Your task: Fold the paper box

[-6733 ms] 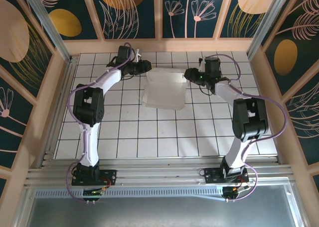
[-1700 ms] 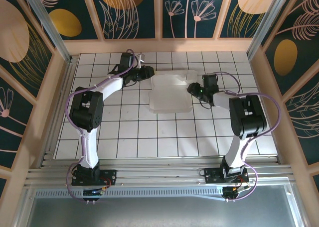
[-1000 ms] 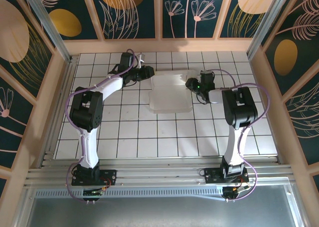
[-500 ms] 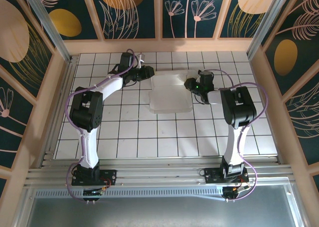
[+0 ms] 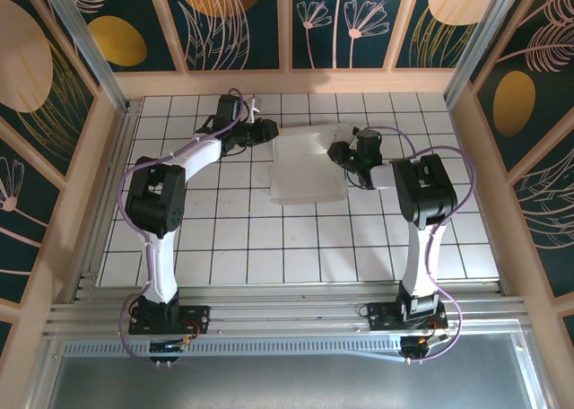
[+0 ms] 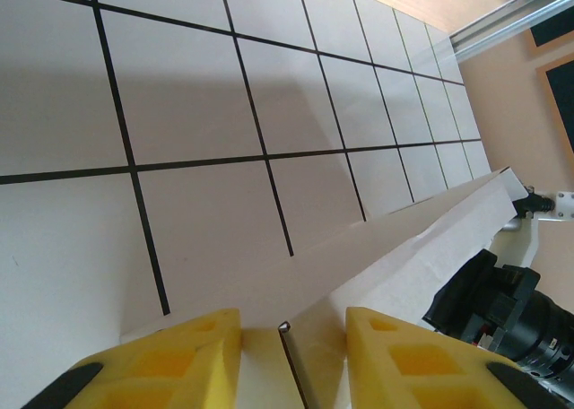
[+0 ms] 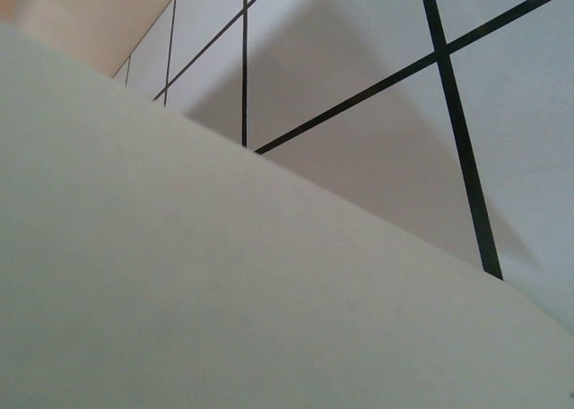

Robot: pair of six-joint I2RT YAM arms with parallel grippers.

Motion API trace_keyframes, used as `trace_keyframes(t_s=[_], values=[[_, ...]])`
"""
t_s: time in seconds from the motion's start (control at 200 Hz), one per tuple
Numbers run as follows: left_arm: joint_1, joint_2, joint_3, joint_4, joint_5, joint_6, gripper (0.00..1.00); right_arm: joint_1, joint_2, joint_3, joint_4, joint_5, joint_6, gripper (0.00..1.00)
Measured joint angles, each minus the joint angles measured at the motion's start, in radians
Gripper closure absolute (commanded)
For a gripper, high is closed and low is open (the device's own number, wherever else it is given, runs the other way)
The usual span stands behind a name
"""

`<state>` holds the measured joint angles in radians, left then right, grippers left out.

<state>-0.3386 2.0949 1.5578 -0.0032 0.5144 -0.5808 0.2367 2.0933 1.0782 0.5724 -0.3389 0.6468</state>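
The paper box (image 5: pixel 307 171) is white card with raised flaps, lying on the far middle of the tiled table (image 5: pixel 269 239). My left gripper (image 5: pixel 268 132) is at its far left corner. In the left wrist view the yellow fingers (image 6: pixel 188 342) stand apart, with a thin card edge of the paper box (image 6: pixel 430 265) between them and a gap on each side. My right gripper (image 5: pixel 338 151) is pressed against the box's right flap. A white wall of the paper box (image 7: pixel 224 292) lies close across the right wrist view and hides the fingers.
Wooden walls (image 5: pixel 287 82) close off the back and both sides of the table. A metal rail (image 5: pixel 287 315) runs along the near edge by the arm bases. The black end of my right arm (image 6: pixel 502 306) shows beyond the box flap in the left wrist view.
My right gripper has crept left and down along the box's right flap, its forearm swinging in behind it. The left arm has shifted slightly right and toward the near edge.
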Motion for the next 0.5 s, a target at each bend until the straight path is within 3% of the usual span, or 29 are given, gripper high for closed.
trace_keyframes(t_s=[0.185,0.5], values=[[0.0,0.0,0.0,0.0,-0.001,0.0,0.65,-0.001,-0.065,-0.041,-0.047,0.001,-0.013,0.7],[-0.006,0.0,0.0,0.0,0.002,0.0,0.66,-0.087,-0.436,-0.135,-0.219,-0.029,-0.168,0.57]])
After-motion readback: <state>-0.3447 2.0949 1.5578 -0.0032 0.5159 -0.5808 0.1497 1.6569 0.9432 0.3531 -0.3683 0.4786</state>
